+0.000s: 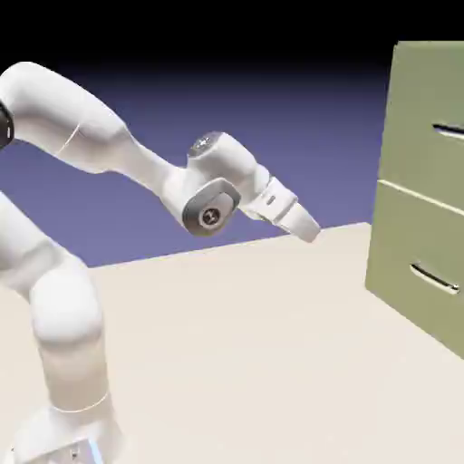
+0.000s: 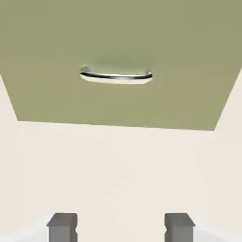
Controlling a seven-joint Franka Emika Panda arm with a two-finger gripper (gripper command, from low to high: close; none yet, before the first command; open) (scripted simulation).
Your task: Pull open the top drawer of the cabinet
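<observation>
The olive-green cabinet (image 1: 385, 195) stands at the right edge of the exterior view. Its top drawer (image 1: 421, 118) is flush, with a slim silver handle (image 1: 449, 131). Below it is the lower drawer (image 1: 412, 263) with its own handle (image 1: 433, 278). My gripper (image 1: 310, 230) hangs over the table, well left of the cabinet and pointing toward it, at about the height of the seam between the drawers. In the hand view the two grey fingertips (image 2: 62, 227) stand apart with nothing between them, so the gripper (image 2: 121, 229) is open. Ahead lies the lower drawer front (image 2: 118, 38) and its handle (image 2: 116, 76).
The cream table (image 1: 272, 362) stretches between the arm's base (image 1: 63, 426) and the cabinet's foot. A blue-violet backdrop fills the rear.
</observation>
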